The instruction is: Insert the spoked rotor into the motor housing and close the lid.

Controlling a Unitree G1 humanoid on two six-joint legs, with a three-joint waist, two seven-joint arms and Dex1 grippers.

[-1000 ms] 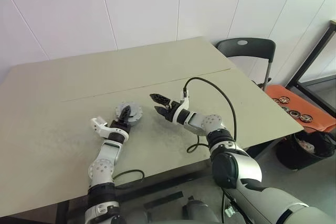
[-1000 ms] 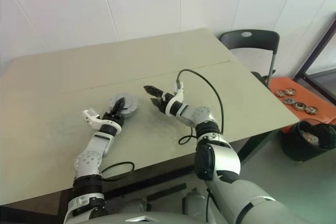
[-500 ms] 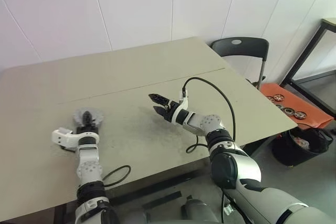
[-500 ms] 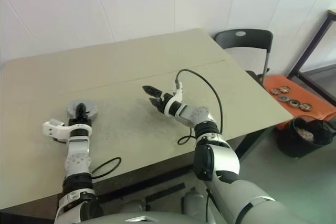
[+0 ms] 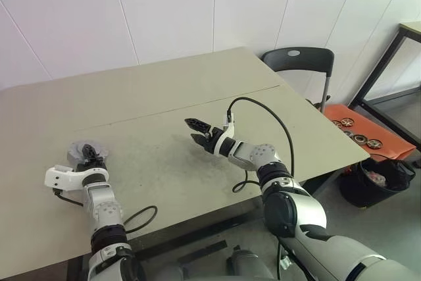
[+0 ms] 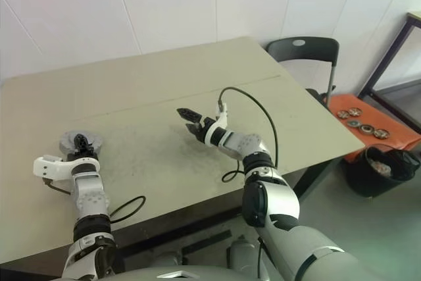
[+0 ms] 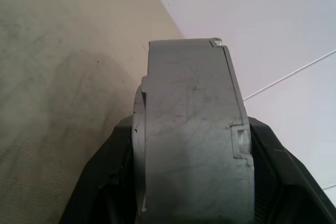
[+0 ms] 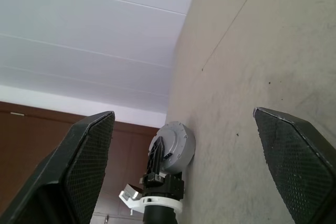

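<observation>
The lid (image 7: 191, 129), a grey metal disc with a notched rim, was held edge-on in the left gripper (image 5: 90, 157), whose jaws were pinching it across its faces. The gripper and lid sat low over the near left part of the bench (image 5: 164, 103); contact between the lid and the bench surface could not be determined. In the left wrist view the lid (image 8: 173, 147) stood upright between the two black fingers. The right gripper (image 5: 195, 131) hung above the middle of the bench, well apart from the lid, with its jaws spread wide and nothing between them. A black cable (image 5: 260, 106) looped over the right forearm. A dark chair (image 5: 299, 60) stood beyond the far right corner of the bench, and an orange tray (image 5: 365, 136) carrying several small round parts lay to the right of the bench.
</observation>
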